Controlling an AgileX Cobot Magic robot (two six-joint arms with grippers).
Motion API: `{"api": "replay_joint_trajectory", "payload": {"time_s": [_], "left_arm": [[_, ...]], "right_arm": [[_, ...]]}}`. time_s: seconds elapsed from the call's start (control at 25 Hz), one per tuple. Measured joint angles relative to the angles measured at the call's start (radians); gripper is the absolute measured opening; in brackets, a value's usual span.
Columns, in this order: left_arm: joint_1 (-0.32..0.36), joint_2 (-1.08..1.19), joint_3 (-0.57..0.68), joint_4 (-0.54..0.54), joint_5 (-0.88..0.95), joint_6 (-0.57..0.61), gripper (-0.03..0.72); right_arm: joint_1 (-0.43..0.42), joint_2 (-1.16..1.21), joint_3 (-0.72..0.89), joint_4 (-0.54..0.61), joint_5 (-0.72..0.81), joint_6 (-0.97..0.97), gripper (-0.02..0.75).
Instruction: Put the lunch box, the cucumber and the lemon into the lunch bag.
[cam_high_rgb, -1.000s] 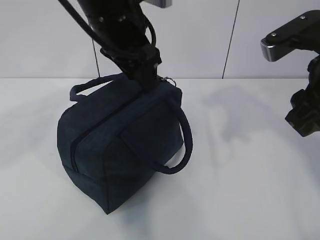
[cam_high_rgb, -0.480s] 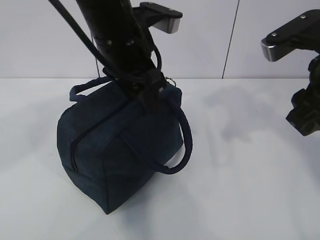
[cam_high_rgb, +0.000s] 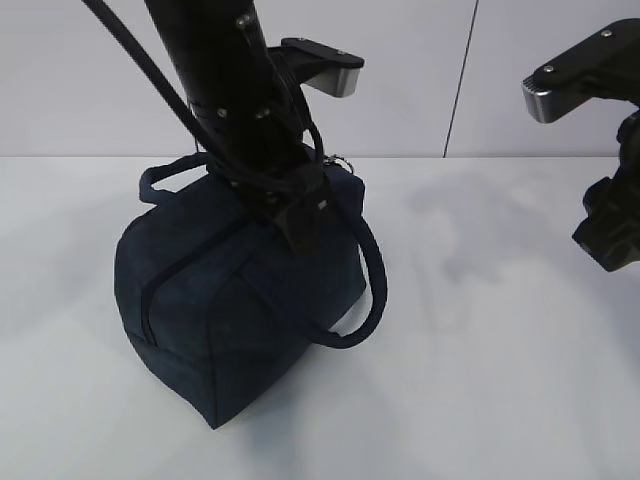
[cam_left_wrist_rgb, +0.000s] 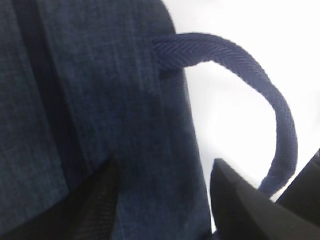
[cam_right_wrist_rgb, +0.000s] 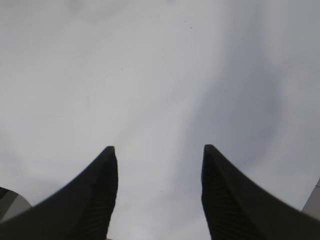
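We find the lunch bag (cam_high_rgb: 235, 300) standing left of centre on the table (cam_high_rgb: 500, 380), its near handle (cam_high_rgb: 368, 290) looping out to the right. The left gripper (cam_high_rgb: 300, 215) and its arm crowd the bag's top. To the right, bare table lies open beneath the raised right gripper (cam_right_wrist_rgb: 157, 155), jaws parted
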Motion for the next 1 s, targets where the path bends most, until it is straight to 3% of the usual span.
{"api": "replay_joint_trajectory", "payload": {"time_s": [0.08,0.16,0.24,0.36,0.68,1.0], "left_arm": [[0.000,0.014,0.000,-0.002,0.000,0.004,0.383],[0.000,0.023,0.000,0.000,-0.002,0.014,0.276],[0.000,0.023,0.000,0.006,-0.004,0.040,0.114],[0.000,0.023,0.000,0.020,-0.004,0.095,0.022],[0.000,0.009,0.002,0.034,-0.004,0.318,0.007],[0.000,-0.082,0.084,0.034,-0.004,0.432,0.006]], "right_arm": [[0.000,0.000,0.000,-0.002,0.000,0.000,0.391],[0.000,0.000,0.000,-0.008,0.000,0.000,0.391],[0.000,0.000,0.000,-0.014,0.000,0.000,0.391],[0.000,0.000,0.000,-0.016,0.000,0.000,0.391],[0.000,0.000,0.000,-0.018,0.000,0.000,0.391],[0.000,0.000,0.000,-0.022,0.000,0.000,0.391]]}}
